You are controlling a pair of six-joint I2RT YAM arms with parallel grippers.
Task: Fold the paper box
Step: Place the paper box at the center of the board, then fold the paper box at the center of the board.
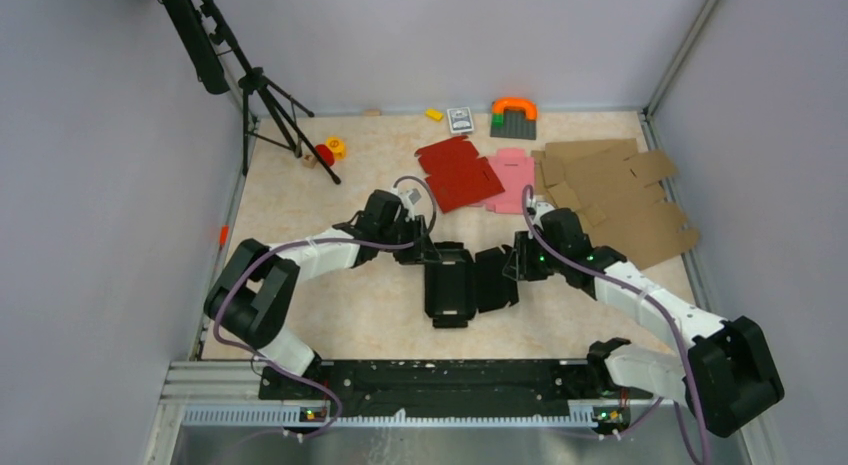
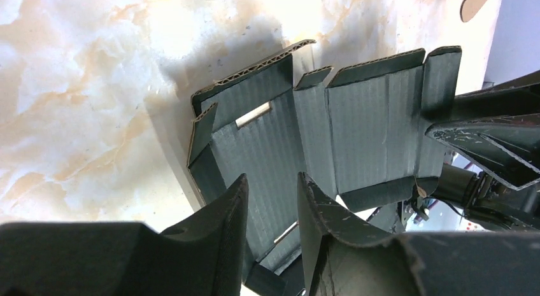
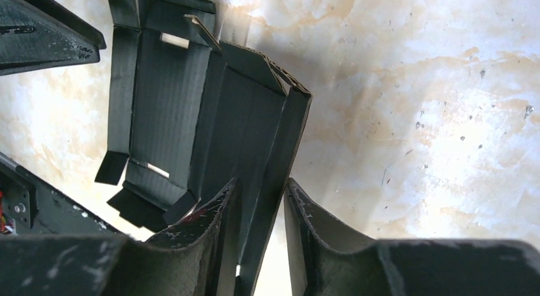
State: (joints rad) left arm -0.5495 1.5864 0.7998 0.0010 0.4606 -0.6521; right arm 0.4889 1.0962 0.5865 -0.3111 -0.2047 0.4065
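The paper box (image 1: 462,285), the one black blank, lies near the middle of the tabletop (image 1: 350,320), between the two arms and just short of their bases. It is part folded. The main panel is flat, and several side flaps stand up around it. A second panel spreads out to the right. The wrist views show two pale slots in its floor.

The left jaws are at the box's far left corner. They stand part open, and the two fingers (image 2: 213,229) have nothing pinched between them. The box floor shows through the gap.

The right jaws are at the box's right edge and straddle one raised flap. That flap runs down between the two fingers (image 3: 213,235). A sliver of tabletop shows between it and the outer finger, so the jaws are not clamped on it.

Farther back lie one red blank (image 1: 458,173) and one pink blank (image 1: 512,180), touching each other. To their right is a brown pile (image 1: 615,200) of overlapping blanks, and I cannot tell how many it holds. One tripod (image 1: 268,97) stands at the far left.
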